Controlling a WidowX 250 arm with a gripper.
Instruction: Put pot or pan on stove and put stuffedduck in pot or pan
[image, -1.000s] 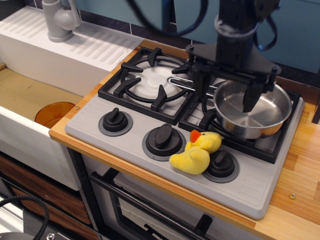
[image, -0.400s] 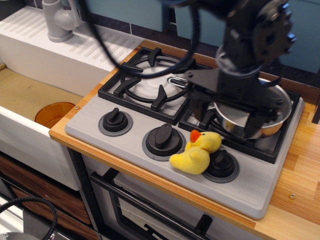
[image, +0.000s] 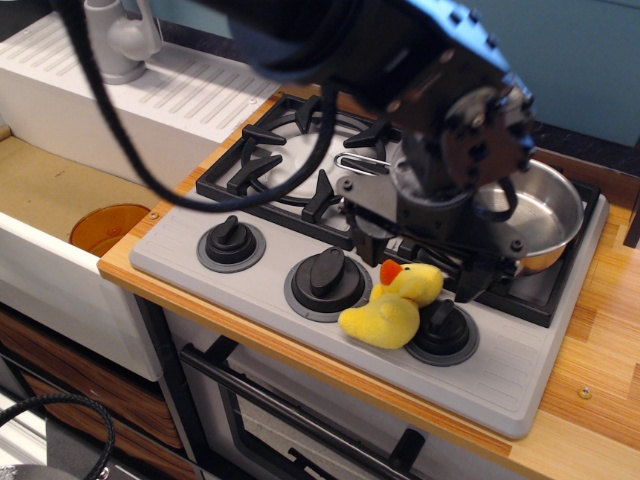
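Note:
The shiny steel pan (image: 545, 215) sits on the stove's right burner, its wire handle (image: 362, 165) reaching left; the arm hides its left part. The grey stove (image: 180, 250) has black grates and three knobs. The yellow stuffed duck (image: 393, 308) with an orange beak lies on the stove's front, against the right knob (image: 445, 330). My gripper (image: 418, 258) hangs open and empty just above and behind the duck, one finger left of the beak and one finger (image: 470, 283) to its right.
A white sink unit with a grey tap (image: 118, 40) stands at the back left. A beige basin with an orange bowl (image: 108, 228) lies to the left. Wooden counter (image: 605, 340) runs along the right side. The left burner grate (image: 285, 165) is bare.
The arm has come forward and down from above the pan to just over the duck. The pan and the duck have not moved.

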